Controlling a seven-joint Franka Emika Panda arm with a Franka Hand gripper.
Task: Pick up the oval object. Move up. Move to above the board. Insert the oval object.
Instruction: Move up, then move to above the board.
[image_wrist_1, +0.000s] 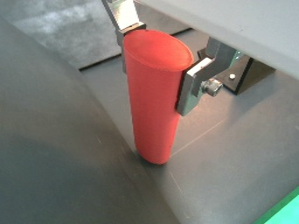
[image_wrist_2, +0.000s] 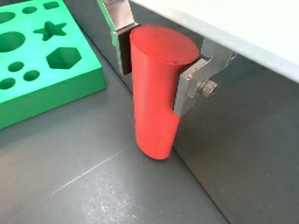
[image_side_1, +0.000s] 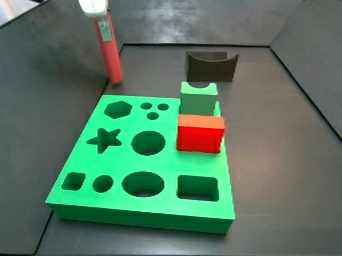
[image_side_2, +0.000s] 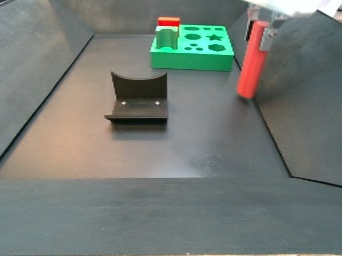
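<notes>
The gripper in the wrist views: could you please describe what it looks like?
The gripper has two flat silver metal fingers with dark pads on their inner faces. One finger bends outward and carries a round silver bolt head. Above them sits a pale, whitish body. No cables or markings show.

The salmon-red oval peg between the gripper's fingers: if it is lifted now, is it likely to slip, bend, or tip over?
The oval peg looks rigid and straight, so bending seems unlikely. Its smooth, rounded sides may let it slip or twist, since the gripper has its fingers only near the top. It stands tall on a narrow end beside the green board, so if released it would probably tip and roll.
</notes>
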